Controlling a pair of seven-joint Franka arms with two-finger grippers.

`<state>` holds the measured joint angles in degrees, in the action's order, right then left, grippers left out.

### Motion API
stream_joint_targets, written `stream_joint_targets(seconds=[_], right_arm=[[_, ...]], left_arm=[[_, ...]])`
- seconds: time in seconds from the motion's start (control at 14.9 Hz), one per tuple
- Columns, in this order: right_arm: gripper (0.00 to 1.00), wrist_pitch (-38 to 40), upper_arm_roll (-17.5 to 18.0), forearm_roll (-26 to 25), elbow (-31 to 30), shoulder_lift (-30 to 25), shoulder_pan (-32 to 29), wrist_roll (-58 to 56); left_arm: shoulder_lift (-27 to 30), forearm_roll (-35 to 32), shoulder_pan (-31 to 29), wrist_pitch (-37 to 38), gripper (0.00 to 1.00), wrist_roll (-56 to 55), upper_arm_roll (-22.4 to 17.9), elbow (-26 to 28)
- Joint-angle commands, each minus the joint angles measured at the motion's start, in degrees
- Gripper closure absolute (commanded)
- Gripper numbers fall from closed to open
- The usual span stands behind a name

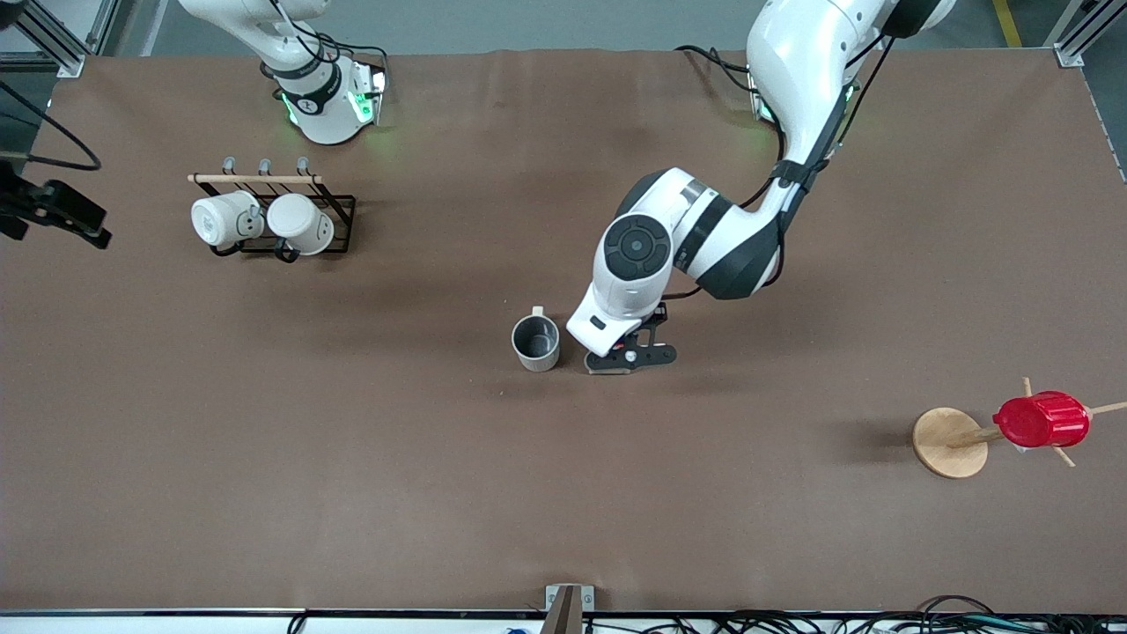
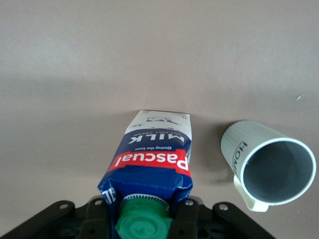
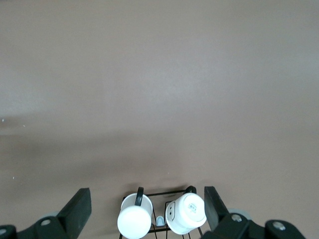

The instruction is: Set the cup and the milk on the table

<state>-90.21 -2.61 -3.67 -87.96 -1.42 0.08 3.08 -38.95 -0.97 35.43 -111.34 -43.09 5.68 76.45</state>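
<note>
Blue-white milk clamped in left end effector.

1. The cup was a small beige-grey mug with a grey inside, a squarish handle and dark lettering on its side. It stood upright and empty on the table near the middle, mouth up.
2. The milk was a small blue-and-white carton with a red band reading "Pascual" and a round green cap on its gabled top. It was held upright just over the table beside the cup, apart from it, toward the left arm's end. Its top sat between the fingers of the left gripper.
3. The table was a large matte brown surface with faint creases.
</note>
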Motion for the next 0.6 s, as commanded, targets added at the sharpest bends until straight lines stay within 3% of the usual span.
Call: stream_joint_targets(seconds=[0.0,0.34,0.4,0.47,0.54], right_arm=[[0.0,1.09,1.03,4.08,3.32,2.21,-2.26,-0.62],[0.0,2.49,1.03,4.72,3.23,1.95,-1.31,-0.62],[0.0,3.37,1.03,4.63,3.23,1.95,-1.31,-0.45],[0.0,3.46,1.03,4.63,3.23,1.95,-1.31,-0.53],[0.0,3.46,1.03,4.72,3.23,1.95,-1.31,-0.44]], left_arm=[[-1.04,-0.96,2.19,0.69,0.95,-0.68,-0.67,-1.75],[-1.04,-1.05,2.72,0.69,0.92,0.37,-0.58,-1.66],[-1.04,-1.05,2.72,0.69,0.88,0.46,-0.5,-1.57],[-0.95,-1.05,2.63,0.69,0.55,0.98,-0.49,-1.57],[-0.87,-1.05,2.54,0.69,0.01,2.2,-0.49,-1.48]])
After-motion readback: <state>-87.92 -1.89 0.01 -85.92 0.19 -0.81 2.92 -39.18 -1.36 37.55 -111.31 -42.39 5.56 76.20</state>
